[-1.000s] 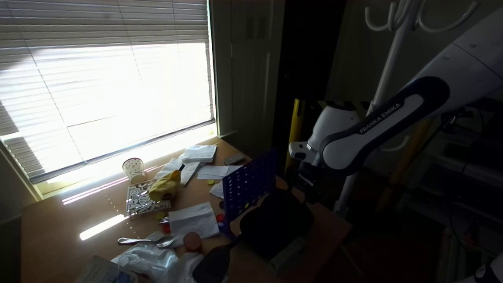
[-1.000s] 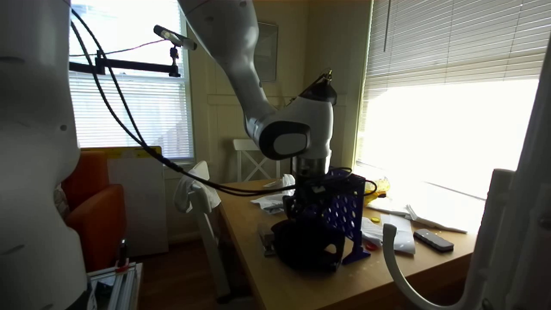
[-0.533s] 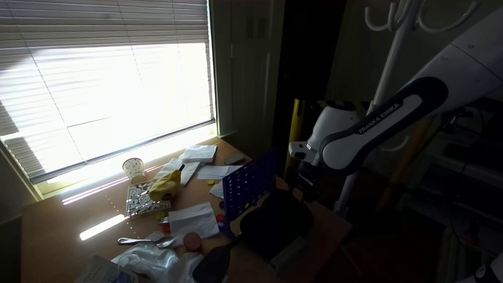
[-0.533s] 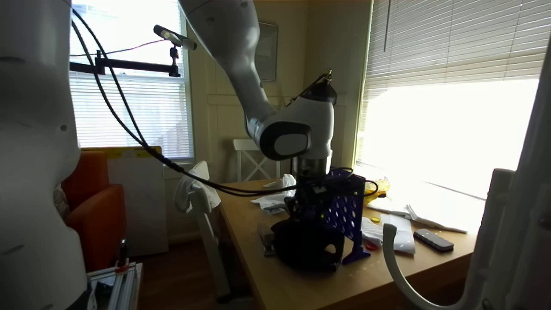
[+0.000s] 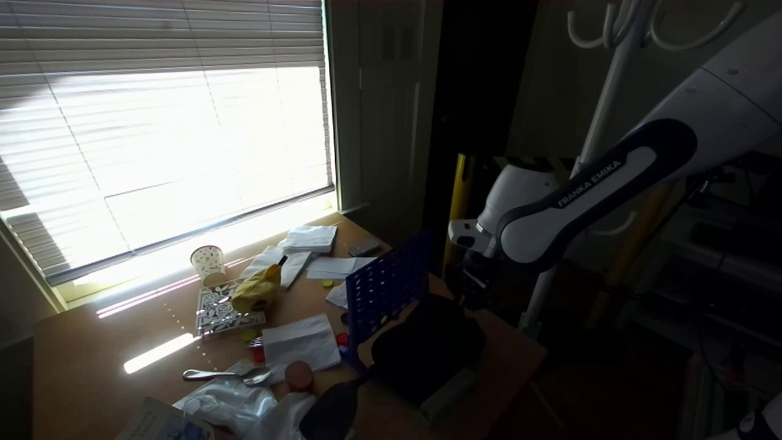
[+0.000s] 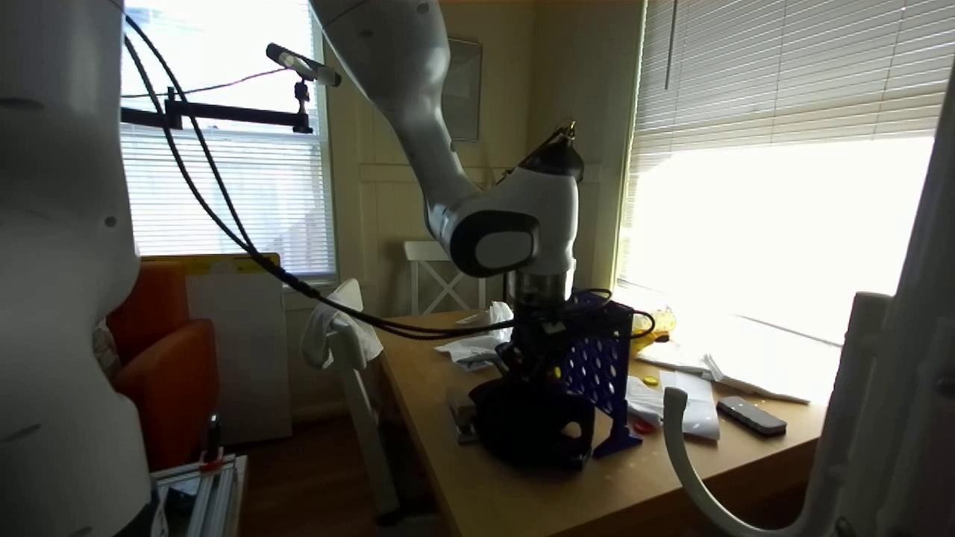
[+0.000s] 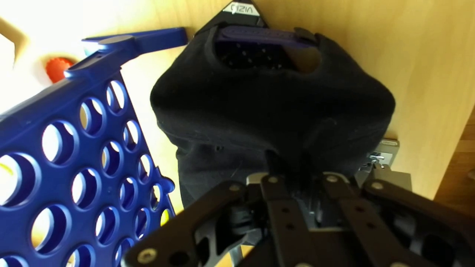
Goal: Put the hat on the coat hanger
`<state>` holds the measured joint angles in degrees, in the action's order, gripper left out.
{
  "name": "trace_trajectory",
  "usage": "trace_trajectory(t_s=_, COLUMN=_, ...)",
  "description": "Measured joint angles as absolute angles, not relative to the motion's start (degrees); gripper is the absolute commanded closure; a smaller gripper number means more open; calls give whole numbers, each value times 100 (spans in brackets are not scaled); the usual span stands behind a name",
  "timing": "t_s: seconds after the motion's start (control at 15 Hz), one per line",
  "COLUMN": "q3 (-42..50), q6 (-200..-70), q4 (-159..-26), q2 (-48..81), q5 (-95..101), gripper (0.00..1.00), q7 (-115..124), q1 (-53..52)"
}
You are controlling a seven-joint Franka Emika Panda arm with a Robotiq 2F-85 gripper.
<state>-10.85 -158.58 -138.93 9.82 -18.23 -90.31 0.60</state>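
low in the wrist view, the gripper (image 7: 300, 174) is seemingly pinching the hat (image 7: 259, 100) on the table (image 7: 419, 81), jaws nearly together. guessing we're grasping; next move's calling for lifting toward the coat hanger (image 5: 603, 110), upper right in an exterior view.

Hat (image 7: 274, 107) on table (image 6: 552, 507) beneath gripper (image 7: 295, 174); in wrist view, game frame (image 7: 109, 191) just left of hat; in an exterior view, coat hanger (image 5: 605, 104) behind arm (image 5: 599, 189), beyond table's right edge; cup (image 5: 208, 264) behind tray (image 5: 211, 321); spoon (image 5: 229, 374) in front of tray.
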Motion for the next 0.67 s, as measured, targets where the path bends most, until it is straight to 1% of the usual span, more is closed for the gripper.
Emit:
trace_trajectory(t_s=0.33, q3=-1147, q6=-15857, q4=-13847, q2=873, q5=-1935, gripper=94, q7=-9021, q1=61)
trace_trajectory(t_s=0.67, q3=-1136, q6=-15672, q4=-13852, q2=241, q5=-2184, gripper=94, q7=-8478, q1=36)
